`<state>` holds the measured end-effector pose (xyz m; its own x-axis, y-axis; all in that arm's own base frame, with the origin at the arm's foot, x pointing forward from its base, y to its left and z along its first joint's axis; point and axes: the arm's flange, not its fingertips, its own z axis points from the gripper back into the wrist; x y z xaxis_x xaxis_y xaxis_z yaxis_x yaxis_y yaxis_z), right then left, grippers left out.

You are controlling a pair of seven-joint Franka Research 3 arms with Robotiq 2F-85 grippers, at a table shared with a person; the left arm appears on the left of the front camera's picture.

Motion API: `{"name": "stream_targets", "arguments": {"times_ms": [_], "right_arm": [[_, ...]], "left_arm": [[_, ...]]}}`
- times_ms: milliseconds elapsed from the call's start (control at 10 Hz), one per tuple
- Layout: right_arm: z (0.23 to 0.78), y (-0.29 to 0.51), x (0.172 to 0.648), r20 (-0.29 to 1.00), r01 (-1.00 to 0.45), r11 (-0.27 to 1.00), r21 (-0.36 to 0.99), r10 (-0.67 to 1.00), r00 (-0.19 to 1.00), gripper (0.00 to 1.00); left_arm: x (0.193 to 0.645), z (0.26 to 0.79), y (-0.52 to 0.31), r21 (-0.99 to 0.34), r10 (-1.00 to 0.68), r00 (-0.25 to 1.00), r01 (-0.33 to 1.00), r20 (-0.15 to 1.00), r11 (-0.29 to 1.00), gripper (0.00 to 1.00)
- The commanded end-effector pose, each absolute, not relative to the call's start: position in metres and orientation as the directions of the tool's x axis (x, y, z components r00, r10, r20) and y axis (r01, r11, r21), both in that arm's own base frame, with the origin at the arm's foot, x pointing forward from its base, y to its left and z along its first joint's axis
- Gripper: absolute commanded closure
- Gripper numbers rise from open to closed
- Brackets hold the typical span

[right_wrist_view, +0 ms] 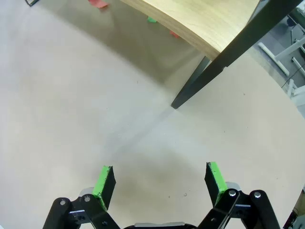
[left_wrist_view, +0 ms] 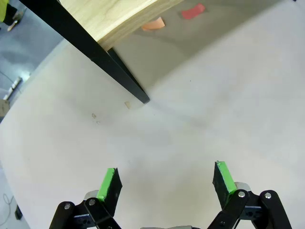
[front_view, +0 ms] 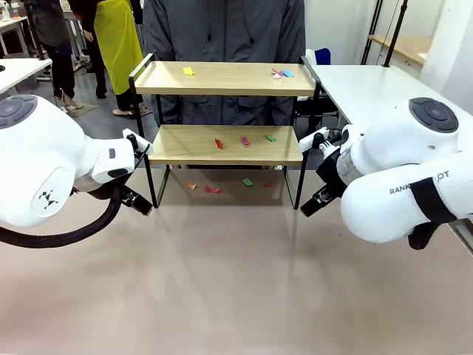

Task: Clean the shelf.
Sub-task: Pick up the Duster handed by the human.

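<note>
The shelf has pale wood-grain boards with black legs and rails. Its top board bears a yellow scrap, a pink scrap and a blue scrap. The lower board bears a red scrap, a magenta scrap and a green scrap. Beneath, the beige table shows an orange scrap, a red bit and a green bit. The left gripper and right gripper are black with green pads.

Shelf: light wooden boards, matt black metal legs

White arms; black left hand with green pads.
</note>
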<state>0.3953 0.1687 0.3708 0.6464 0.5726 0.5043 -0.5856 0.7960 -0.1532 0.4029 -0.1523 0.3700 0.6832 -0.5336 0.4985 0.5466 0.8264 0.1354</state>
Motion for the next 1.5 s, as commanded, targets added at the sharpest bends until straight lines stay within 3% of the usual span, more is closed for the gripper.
{"name": "stream_targets", "arguments": {"times_ms": [0, 500, 700, 800, 1000, 1100, 1200, 1300, 1400], "right_arm": [[0.371, 0.169, 0.395, 0.504, -0.586, 0.796, -0.153, 0.573, 0.646, 0.00], [0.468, 0.107, 0.405, 0.669, -0.602, 0.796, -0.063, 0.482, 0.566, 0.00], [0.475, 0.061, 0.407, 0.720, -0.641, 0.767, -0.029, 0.461, 0.519, 0.00], [0.471, 0.039, 0.412, 0.740, -0.647, 0.762, -0.021, 0.447, 0.502, 0.00], [0.450, -0.004, 0.425, 0.790, -0.687, 0.727, 0.022, 0.408, 0.457, 0.00], [0.440, -0.020, 0.429, 0.817, -0.707, 0.706, 0.029, 0.391, 0.423, 0.00], [0.434, -0.022, 0.430, 0.817, -0.695, 0.717, 0.056, 0.367, 0.444, 0.00], [0.461, -0.010, 0.420, 0.768, -0.647, 0.762, 0.005, 0.412, 0.491, 0.00], [0.461, -0.010, 0.420, 0.768, -0.647, 0.762, 0.005, 0.412, 0.491, 0.00]], "left_arm": [[0.403, 0.370, -0.152, 0.135, -0.533, 0.684, 0.546, 0.499, 0.827, 0.00], [0.408, 0.444, -0.094, 0.050, -0.565, 0.599, 0.660, 0.567, 0.750, 0.00], [0.424, 0.455, -0.050, -0.015, -0.600, 0.511, 0.768, 0.615, 0.640, 0.00], [0.431, 0.458, -0.025, -0.071, -0.625, 0.438, 0.850, 0.645, 0.522, 0.00], [0.453, 0.454, 0.014, -0.128, -0.582, 0.389, 0.890, 0.714, 0.437, 0.00], [0.456, 0.451, 0.022, -0.154, -0.528, 0.369, 0.901, 0.765, 0.406, 0.00], [0.455, 0.450, 0.020, -0.168, -0.539, 0.448, 0.856, 0.713, 0.489, 0.00], [0.430, 0.463, 0.021, -0.097, -0.550, 0.359, 0.889, 0.754, 0.448, 0.00], [0.430, 0.463, 0.021, -0.097, -0.550, 0.359, 0.889, 0.754, 0.448, 0.00]]}}
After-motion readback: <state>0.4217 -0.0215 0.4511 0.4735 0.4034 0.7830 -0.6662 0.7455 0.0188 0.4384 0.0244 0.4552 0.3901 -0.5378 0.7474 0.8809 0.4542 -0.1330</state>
